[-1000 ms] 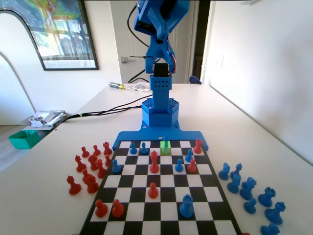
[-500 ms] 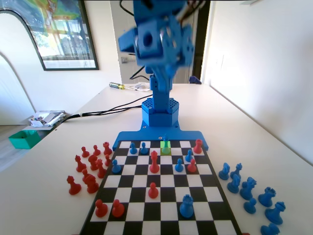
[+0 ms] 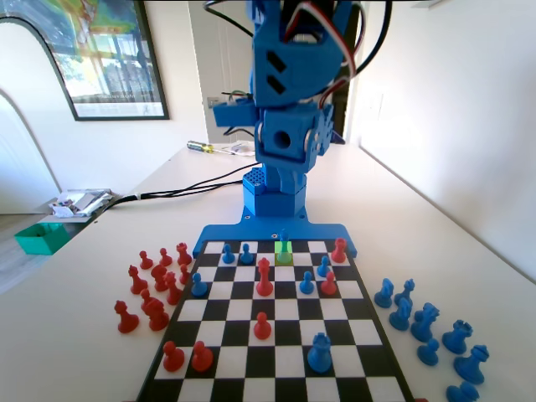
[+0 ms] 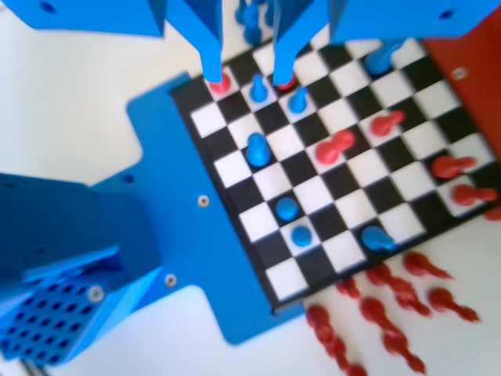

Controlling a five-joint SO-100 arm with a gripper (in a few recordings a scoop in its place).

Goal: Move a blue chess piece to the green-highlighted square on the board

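The slender blue chess piece (image 3: 284, 242) stands upright on the green-highlighted square (image 3: 284, 254), in the second row from the board's (image 3: 368, 360) far edge, just in front of the arm's base. The blue arm (image 3: 289, 126) hangs high above that end of the board. In the wrist view my gripper (image 4: 246, 78) is open, its two jaws apart with nothing between them, well above the board (image 4: 258, 278). The slender blue chess piece (image 4: 257, 149) stands below and slightly right of the jaw tips there.
Red pieces (image 3: 155, 289) lie off the board's left side and blue pieces (image 3: 427, 322) off its right. On the board stand several red pieces (image 3: 265, 276), round-headed blue pawns (image 3: 237, 253) and a large stout blue piece (image 3: 318, 352). Cables (image 3: 184, 186) trail left of the base.
The arm has swung from upright and folded back to leaning forward and lower over the board's far end. No piece has moved.
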